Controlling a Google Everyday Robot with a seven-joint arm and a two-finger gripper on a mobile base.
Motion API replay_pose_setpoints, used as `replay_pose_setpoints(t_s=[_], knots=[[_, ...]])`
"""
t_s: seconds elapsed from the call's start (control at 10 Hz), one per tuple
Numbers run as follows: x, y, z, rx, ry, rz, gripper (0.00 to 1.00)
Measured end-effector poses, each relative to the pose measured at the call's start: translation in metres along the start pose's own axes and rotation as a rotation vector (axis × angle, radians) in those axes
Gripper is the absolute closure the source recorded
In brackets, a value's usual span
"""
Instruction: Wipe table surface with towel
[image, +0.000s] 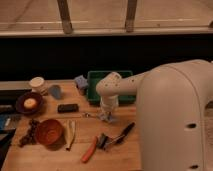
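My gripper (106, 116) hangs from the white arm (112, 87) and sits low over the wooden table (85, 125), just in front of the green tray (96, 86). A thin metal utensil (91, 115) lies right beside it. A small crumpled blue-grey thing (81, 81), possibly the towel, lies at the tray's back left corner, apart from the gripper. I see nothing clearly held.
A white cup (37, 84), blue cup (55, 91), dark plate with an orange item (29, 102), black block (67, 107), brown bowl (48, 131), pale peel (70, 135), orange carrot (90, 149) and black brush (120, 136) lie about. My white body (175, 120) fills the right.
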Motion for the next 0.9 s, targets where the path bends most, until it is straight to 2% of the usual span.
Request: replay_pose_setpoints(t_s=[0.3,0.7,0.8,0.9], knots=[[0.012,-0.001,0.003,-0.008,0.007,0.02,1.0],[0.058,-0.05,-0.002,0.031,0.026,0.152,1.0],[0.061,-0.056,0.0,0.039,0.032,0.179,1.0],[0.058,-0.062,0.002,0.031,0.031,0.197,1.0]])
